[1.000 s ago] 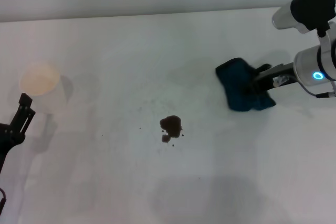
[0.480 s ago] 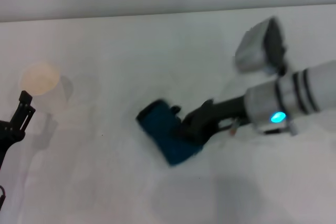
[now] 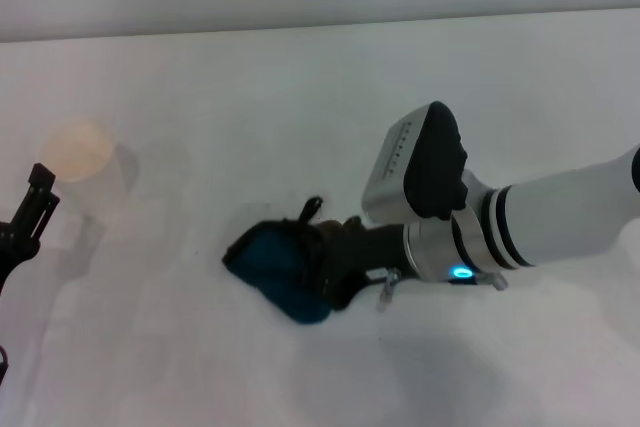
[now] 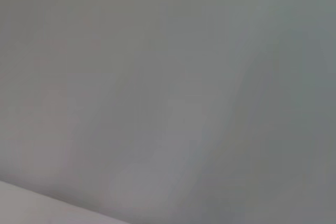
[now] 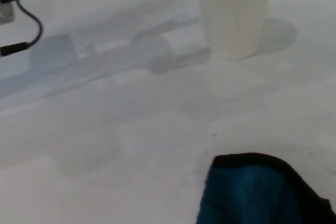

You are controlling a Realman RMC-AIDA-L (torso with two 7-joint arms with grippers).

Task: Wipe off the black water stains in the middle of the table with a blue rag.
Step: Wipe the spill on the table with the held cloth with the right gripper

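My right gripper (image 3: 322,255) is shut on the blue rag (image 3: 275,269) and holds it down on the white table (image 3: 300,87) near the middle. In the right wrist view the blue rag (image 5: 260,192) shows its black edge against the table (image 5: 105,129). The black water stains are partly hidden; a dark blotch shows beside the rag. My left gripper (image 3: 35,203) is parked at the table's far left edge, well away from the rag. Nothing but a blank grey surface appears in the left wrist view.
A white paper cup (image 3: 76,153) stands at the left, just beyond my left gripper, and the right wrist view has this cup (image 5: 233,11) ahead of the rag. The left arm's black body and cable (image 5: 21,24) lie beside it.
My right arm has swept the rag from the right side of the table leftwards across the middle, over the spot where the dark blotch showed. The left arm has barely moved.
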